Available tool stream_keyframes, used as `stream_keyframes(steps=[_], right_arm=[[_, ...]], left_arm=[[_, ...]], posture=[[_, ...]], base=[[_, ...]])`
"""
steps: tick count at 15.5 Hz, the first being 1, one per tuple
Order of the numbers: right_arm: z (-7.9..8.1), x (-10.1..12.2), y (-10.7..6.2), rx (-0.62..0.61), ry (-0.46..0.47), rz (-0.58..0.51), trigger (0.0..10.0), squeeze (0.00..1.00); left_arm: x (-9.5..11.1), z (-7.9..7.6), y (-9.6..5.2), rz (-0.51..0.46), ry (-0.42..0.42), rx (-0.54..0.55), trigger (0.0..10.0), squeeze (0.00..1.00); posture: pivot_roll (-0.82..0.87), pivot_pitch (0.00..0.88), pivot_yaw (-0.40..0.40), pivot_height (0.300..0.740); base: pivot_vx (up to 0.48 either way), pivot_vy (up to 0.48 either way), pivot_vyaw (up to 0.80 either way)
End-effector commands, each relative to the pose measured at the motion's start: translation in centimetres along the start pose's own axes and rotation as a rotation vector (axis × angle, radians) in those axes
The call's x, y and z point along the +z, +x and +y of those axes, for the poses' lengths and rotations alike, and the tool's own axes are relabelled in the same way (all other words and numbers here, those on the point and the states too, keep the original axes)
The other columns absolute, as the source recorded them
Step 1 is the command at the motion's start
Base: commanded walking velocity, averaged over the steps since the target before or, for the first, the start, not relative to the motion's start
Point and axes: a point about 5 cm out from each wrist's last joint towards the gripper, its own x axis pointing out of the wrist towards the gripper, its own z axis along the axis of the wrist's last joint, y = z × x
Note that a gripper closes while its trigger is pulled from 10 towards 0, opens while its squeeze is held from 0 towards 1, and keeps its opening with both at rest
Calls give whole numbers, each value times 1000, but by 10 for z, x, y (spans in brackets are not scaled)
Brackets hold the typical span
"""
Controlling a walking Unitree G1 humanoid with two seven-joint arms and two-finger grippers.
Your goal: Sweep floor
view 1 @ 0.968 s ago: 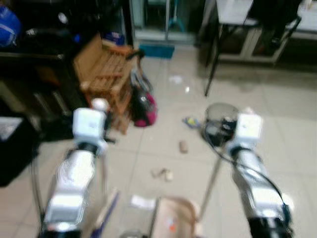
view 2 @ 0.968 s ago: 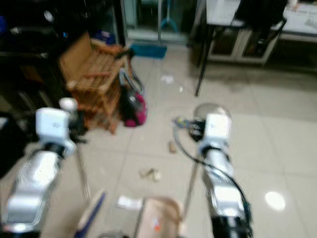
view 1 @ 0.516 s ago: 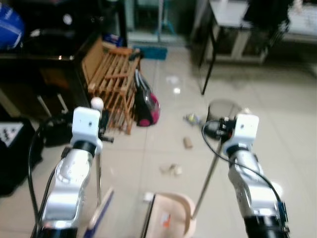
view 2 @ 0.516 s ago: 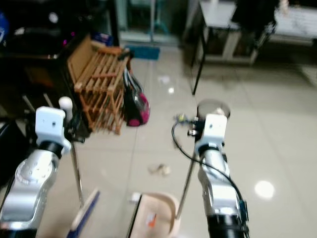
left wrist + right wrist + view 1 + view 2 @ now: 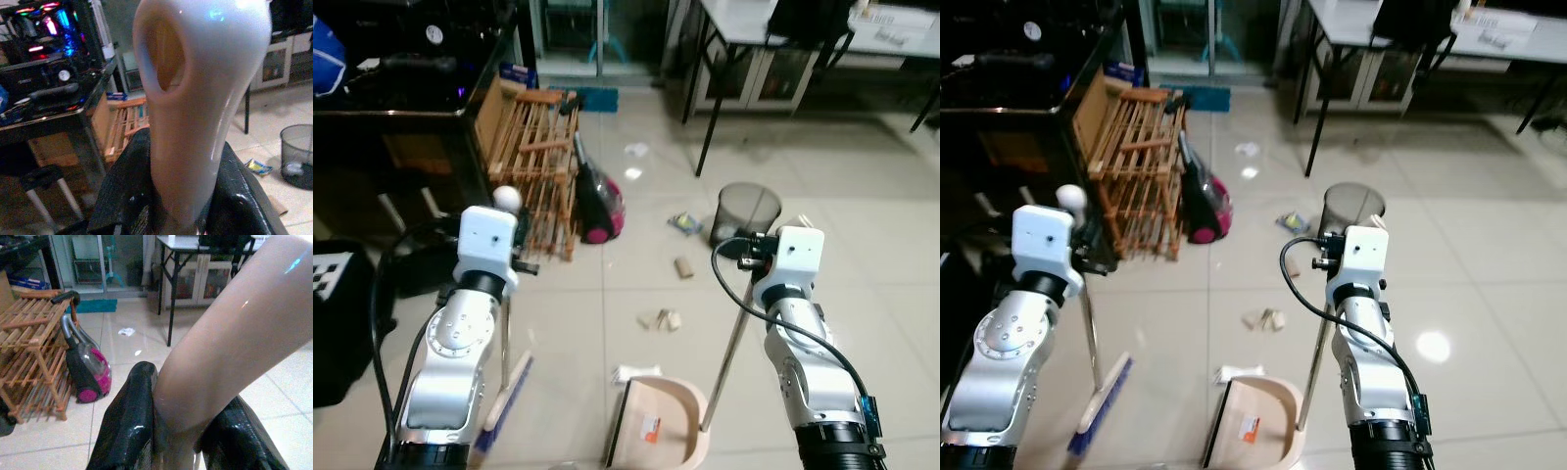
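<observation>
Overall, the tiled floor (image 5: 862, 245) spans the scene, with a dark desk (image 5: 401, 88) at the robot's left and a wooden rack (image 5: 533, 157) leaning beside it. A pink-and-black vacuum cleaner (image 5: 597, 201) rests against the rack. A mesh waste bin (image 5: 747, 211) stands on the tiles ahead of the right arm.

The left gripper (image 5: 171, 196) is clamped on the broom (image 5: 1102, 392): in the left wrist view both black fingers press the pale handle top from either side. The broom's pole runs down to a blue-bristled head resting on the floor beside the left arm.

The right gripper (image 5: 181, 431) is clamped on the dustpan (image 5: 656, 431) handle in the same manner. The beige pan sits on the floor between the two arms, with its long pole rising to the right gripper.

Debris lies ahead of the pan: white paper (image 5: 631, 373) just beside its front edge, crumpled scraps (image 5: 659, 319) farther out, a cardboard tube (image 5: 683, 266), a wrapper (image 5: 684, 223) near the bin, and white paper (image 5: 633, 150) well beyond.
</observation>
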Motion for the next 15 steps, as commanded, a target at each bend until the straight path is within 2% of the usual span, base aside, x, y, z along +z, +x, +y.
stream_keyframes(steps=[1,4,9,15], right_arm=[[-10,11,3,-33,-18,-40,10000,0],[-10,13,4,-31,-23,-40,10000,0],[-7,16,5,-21,-6,-46,10000,0],[-5,16,6,-20,-3,-46,10000,0]], left_arm=[[2,-10,4,-3,-51,-16,10000,0],[0,-13,5,3,-40,-12,10000,0],[8,-17,12,-54,-34,-8,10000,0],[10,-14,14,-68,-39,-3,10000,0]], posture=[[19,1,0,740],[17,4,0,740],[14,13,0,740],[19,18,-2,740]], base=[[0,0,0],[0,0,0],[0,0,0],[336,0,0]])
